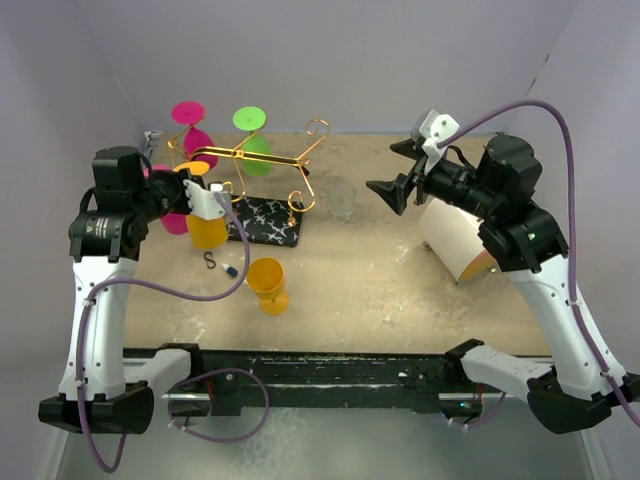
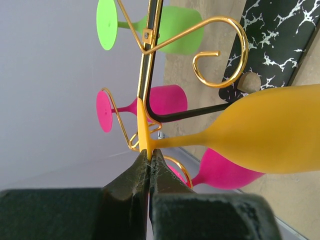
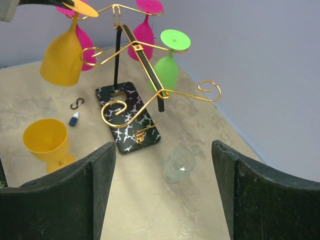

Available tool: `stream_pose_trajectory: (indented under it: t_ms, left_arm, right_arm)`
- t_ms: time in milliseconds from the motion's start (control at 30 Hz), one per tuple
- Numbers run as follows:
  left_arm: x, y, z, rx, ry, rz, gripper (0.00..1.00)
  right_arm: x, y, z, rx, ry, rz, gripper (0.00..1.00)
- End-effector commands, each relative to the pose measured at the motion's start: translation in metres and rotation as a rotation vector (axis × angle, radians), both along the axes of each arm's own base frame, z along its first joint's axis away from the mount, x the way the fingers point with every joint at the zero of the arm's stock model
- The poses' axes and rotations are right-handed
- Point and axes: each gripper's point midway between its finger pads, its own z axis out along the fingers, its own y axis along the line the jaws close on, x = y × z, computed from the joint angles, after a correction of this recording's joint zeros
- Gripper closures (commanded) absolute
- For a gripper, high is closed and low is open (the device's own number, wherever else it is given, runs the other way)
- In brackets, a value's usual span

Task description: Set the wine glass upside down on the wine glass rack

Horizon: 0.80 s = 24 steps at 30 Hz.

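Left gripper [image 2: 149, 154], lower centre, clamped on inverted wine glass [image 2: 270, 130]'s foot at rack [image 2: 151, 50] (right gripper [image 3: 162, 150] agape, empty); hanging step, stem probably needs seating.

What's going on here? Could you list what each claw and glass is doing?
Left claw: shut on the foot of the yellow wine glass, held upside down at the rack
Right claw: open, empty, above the table
Rack: gold wire, black marbled base
Hanging on it: green glass, two pink glasses
On table: second yellow glass upright, clear glass
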Motion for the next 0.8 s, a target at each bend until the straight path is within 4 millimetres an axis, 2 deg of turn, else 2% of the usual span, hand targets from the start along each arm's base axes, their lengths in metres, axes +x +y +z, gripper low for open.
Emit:
stream_pose_trajectory:
  t_ms: [0, 367, 767]
  left_arm:
    - [0.02, -0.007, 0.005, 0.005, -0.059, 0.006, 1.0]
    - [0.046, -0.035, -0.003, 0.044, -0.096, 0.049, 1.0]
    - [0.047, -0.057, -0.004, -0.006, -0.103, 0.008, 1.0]
  right_arm:
    - [0.002, 0.0, 0.013, 0.02, -0.054, 0.001, 0.2]
    - [0.004, -0.001, 0.011, 0.017, -0.052, -0.007, 0.2]
    - [0.008, -0.001, 0.008, 0.016, -0.044, -0.005, 0.19]
